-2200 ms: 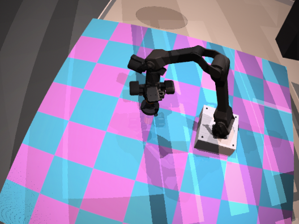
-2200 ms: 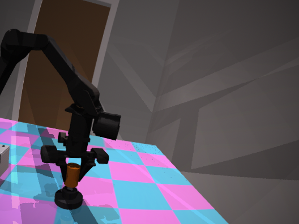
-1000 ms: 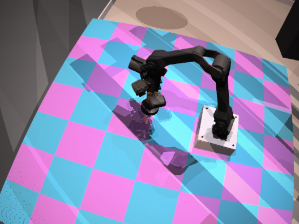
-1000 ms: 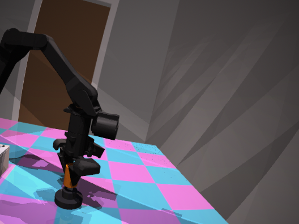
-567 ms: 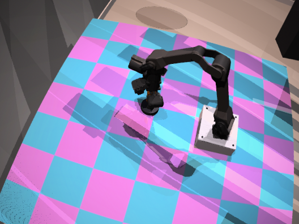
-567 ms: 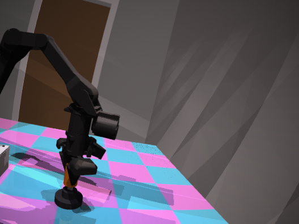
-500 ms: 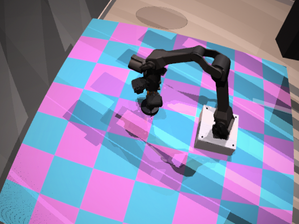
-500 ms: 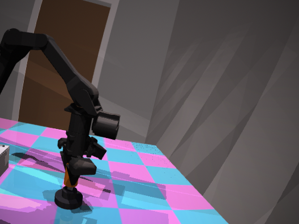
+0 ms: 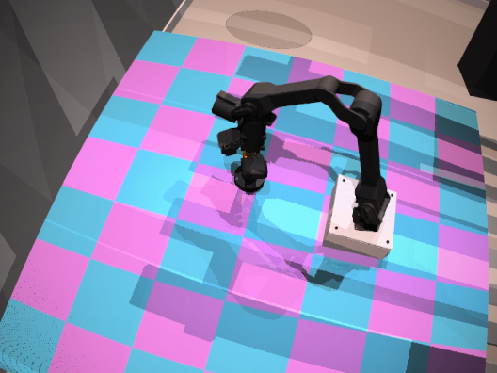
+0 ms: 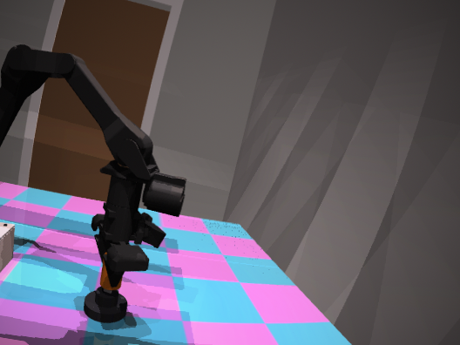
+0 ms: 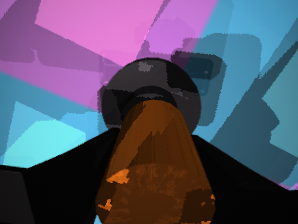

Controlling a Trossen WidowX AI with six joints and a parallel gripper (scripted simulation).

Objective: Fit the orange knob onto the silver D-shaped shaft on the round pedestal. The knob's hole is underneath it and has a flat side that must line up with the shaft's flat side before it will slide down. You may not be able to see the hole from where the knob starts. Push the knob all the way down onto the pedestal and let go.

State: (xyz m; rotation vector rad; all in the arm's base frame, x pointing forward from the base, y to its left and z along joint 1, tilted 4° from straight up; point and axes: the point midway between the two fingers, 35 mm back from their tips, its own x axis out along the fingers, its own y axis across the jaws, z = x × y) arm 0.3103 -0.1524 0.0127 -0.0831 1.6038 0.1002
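The orange knob [image 9: 244,154] [image 10: 105,280] [image 11: 152,145] is upright in my gripper [image 10: 110,275] [image 11: 154,138], which is shut on it. The round black pedestal [image 9: 249,186] [image 10: 105,309] [image 11: 145,75] stands directly under the knob. In the exterior view a short piece of the grey shaft [image 10: 108,290] shows between the knob's lower end and the pedestal's raised centre. The knob is not down against the pedestal. In the wrist view the knob hides the shaft. The hole and both flat sides are hidden, so their alignment cannot be told.
The arm's white base block [image 9: 362,240] [image 10: 6,248] stands on the pink and blue checkered table [image 9: 179,330] [image 10: 296,305]. The arm arches over from it to the pedestal. Dark shadows cross the table around the pedestal.
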